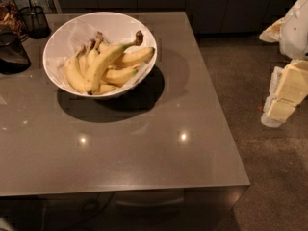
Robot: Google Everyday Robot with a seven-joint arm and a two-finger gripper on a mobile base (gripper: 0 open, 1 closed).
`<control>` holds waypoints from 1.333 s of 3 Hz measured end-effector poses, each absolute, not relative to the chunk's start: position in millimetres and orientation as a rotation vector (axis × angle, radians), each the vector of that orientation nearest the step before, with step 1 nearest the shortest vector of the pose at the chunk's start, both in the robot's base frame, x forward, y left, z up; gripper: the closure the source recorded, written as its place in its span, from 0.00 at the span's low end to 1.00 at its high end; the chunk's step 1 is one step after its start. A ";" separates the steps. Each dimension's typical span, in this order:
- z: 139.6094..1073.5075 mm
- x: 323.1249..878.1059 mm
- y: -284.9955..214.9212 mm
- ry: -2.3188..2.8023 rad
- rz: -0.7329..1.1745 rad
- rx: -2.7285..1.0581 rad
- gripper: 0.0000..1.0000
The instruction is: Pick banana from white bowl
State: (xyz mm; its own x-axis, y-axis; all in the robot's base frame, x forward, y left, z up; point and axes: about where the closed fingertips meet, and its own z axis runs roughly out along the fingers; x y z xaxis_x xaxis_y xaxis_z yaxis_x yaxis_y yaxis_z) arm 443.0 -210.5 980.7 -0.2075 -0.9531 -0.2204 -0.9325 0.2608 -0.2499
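Observation:
The white bowl (65, 30) stands on the far left part of the grey table (144, 153). It holds several yellow bananas. The banana (103, 61), the longest one, lies on top of the others, curving from the bowl's front left up to its dark-brown stem tip at the back right. My gripper (284, 97) hangs at the right edge of the camera view, off the table's right side and over the floor, far from the bowl. Nothing shows in it.
A dark wire-mesh cup (34, 19) and a dark rounded object (12, 54) stand at the table's far left. The table's right edge runs along speckled floor (269, 177). Dark cabinets (216, 4) line the back.

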 end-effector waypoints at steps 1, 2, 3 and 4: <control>978.0 461.6 -186.4 2.193 -0.052 -1.796 0.00; 967.7 489.8 -140.4 2.172 0.006 -1.891 0.00; 955.7 519.2 -79.8 2.121 0.038 -2.025 0.00; 956.5 526.2 -61.6 2.075 0.037 -2.037 0.00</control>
